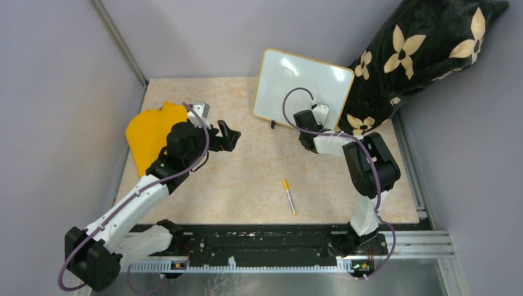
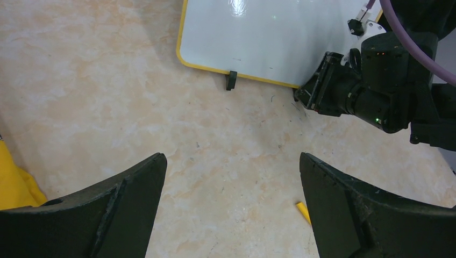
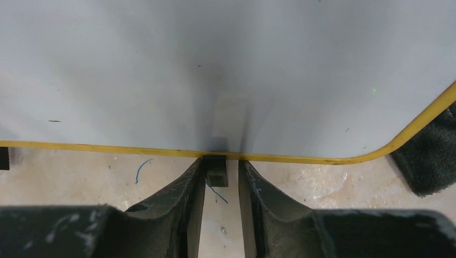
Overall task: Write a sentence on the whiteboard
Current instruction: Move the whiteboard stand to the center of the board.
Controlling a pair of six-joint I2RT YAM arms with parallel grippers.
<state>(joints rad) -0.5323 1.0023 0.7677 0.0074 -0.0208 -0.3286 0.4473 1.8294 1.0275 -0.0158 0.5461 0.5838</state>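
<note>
- Top external view: we see the whiteboard (image 1: 302, 86) standing at the far edge of the table (image 1: 247, 179), right of centre. It tilts back against a black pillow (image 1: 425, 55) with cream flowers.
- Our right hand (image 3: 220, 161) sits low at the board's bottom edge, towards its right corner, with one finger on each side of a small black foot (image 3: 215, 171). The fingers are narrowly parted and a slit shows beside the foot, but the hand is closing on it.
- Our left hand (image 2: 231, 156) hangs over the table's left half, fingers spread wide, grasping nothing.
- A second black foot (image 2: 231, 79) shows further left along the yellow frame.
- A yellow cloth (image 1: 151, 132) lies at the table's left edge, beside the left arm.
- A pen (image 1: 288, 197) with an orange cap lies near the table's near edge, well apart from both hands.
</note>
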